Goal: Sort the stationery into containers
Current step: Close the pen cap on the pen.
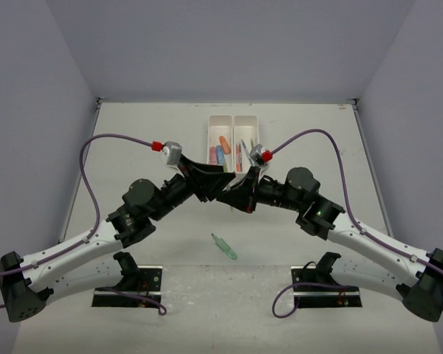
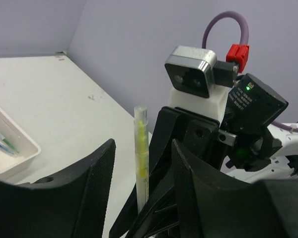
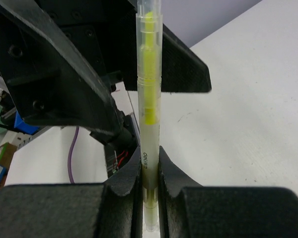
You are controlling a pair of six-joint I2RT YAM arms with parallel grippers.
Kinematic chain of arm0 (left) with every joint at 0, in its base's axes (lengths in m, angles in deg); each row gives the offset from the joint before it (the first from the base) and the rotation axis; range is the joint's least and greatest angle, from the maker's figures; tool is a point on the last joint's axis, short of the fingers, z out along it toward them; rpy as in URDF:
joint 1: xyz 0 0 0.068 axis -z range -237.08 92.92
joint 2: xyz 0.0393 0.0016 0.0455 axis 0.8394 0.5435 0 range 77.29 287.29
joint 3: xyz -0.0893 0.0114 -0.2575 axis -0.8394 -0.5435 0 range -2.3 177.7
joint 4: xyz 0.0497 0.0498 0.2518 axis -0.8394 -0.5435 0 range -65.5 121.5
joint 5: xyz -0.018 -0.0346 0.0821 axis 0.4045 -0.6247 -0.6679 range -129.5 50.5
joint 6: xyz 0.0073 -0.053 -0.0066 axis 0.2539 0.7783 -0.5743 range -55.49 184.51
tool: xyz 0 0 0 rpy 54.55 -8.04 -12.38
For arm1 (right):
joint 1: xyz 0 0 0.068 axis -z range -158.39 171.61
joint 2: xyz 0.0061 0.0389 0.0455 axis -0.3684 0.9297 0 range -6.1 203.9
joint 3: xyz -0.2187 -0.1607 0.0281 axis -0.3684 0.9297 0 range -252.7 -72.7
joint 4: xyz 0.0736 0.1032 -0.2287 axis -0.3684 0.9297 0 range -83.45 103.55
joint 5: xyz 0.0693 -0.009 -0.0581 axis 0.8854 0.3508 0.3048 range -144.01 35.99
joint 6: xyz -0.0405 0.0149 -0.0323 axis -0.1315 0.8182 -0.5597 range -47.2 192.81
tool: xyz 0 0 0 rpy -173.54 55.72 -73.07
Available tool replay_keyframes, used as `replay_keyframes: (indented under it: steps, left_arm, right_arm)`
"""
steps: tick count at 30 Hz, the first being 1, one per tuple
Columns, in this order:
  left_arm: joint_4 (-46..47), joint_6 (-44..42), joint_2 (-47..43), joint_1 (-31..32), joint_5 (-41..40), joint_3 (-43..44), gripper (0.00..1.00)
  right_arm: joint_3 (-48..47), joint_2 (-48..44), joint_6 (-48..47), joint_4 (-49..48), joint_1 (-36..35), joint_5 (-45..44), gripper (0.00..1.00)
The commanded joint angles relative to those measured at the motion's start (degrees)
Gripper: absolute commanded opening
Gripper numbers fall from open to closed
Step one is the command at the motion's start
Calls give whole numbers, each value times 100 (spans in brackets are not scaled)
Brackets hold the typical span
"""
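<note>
Mid-table, just short of the near end of the white tray (image 1: 234, 122): my right gripper (image 3: 149, 167) is clamped on the lower barrel of the yellow pen (image 3: 149, 99), which stands close to upright with most of its length above the pads. My left gripper (image 2: 141, 166) has its fingers apart, one on each side of the pen, and touches it with neither as far as the left wrist view shows.

I take this for a hand-over or a regrip. To do it well, I bring the left fingers in square to the barrel, above the right grip and clear of it, so that both pads land flat and not on an edge. The right jaws let go only after the left pair has closed firmly; a slim, smooth barrel like this will likely slide or swing if it is pinched off-centre.

In the tray, the left compartment holds the short pieces, among them an orange piece (image 1: 224, 143), and the right compartment holds thin pens. So the yellow pen belongs in the right one, turned lengthwise along it and lowered before release.

One green piece (image 1: 224, 246) lies on the table (image 1: 133, 133) near the arm bases, well apart from the tray, not yet sorted.
</note>
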Motion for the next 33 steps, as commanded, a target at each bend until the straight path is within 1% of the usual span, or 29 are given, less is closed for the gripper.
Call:
replay_keyframes:
  steps: [1,5,9,10,12,14,15,18,19,23,25,28,32,33]
  left_arm:
    - [-345,-435,-95,2,-411,480,48]
    - [-419,-492,-73,2,-608,609,45]
    - [-409,-485,-91,2,-683,609,39]
    - [-410,-483,-91,2,-693,617,38]
    - [-412,-435,-84,2,-726,587,28]
    - [-433,-401,-52,2,-729,575,23]
    - [-449,-377,-41,2,-716,562,19]
    - [-489,-280,2,2,-577,502,2]
    - [-489,-220,11,2,-465,467,0]
    - [-359,122,-11,6,-163,64,0]
    - [-248,341,-8,6,50,-187,0]
    - [-22,646,6,45,327,-681,0]
    - [65,799,-98,193,320,-952,0]
    - [65,800,-100,195,317,-955,0]
  right_arm:
    - [14,-20,-80,-253,-66,195,0]
    - [-13,-20,-118,-184,-113,208,0]
    - [-77,-11,-179,-105,-157,190,0]
    - [-87,5,-188,-88,-165,198,0]
    - [-105,15,-197,-91,-173,190,0]
    - [-128,8,-197,-95,-190,175,0]
    - [-131,0,-197,-95,-192,154,0]
    - [-212,3,-220,-51,-201,-73,0]
    - [-287,26,-238,-33,-201,-157,0]
    - [-760,317,-329,101,-89,-472,0]
    - [-1181,511,-386,216,44,-488,0]
    - [-2003,1068,-581,563,284,-474,0]
    - [-3099,1635,-646,817,611,-349,0]
    - [-3111,1641,-646,819,616,-346,0]
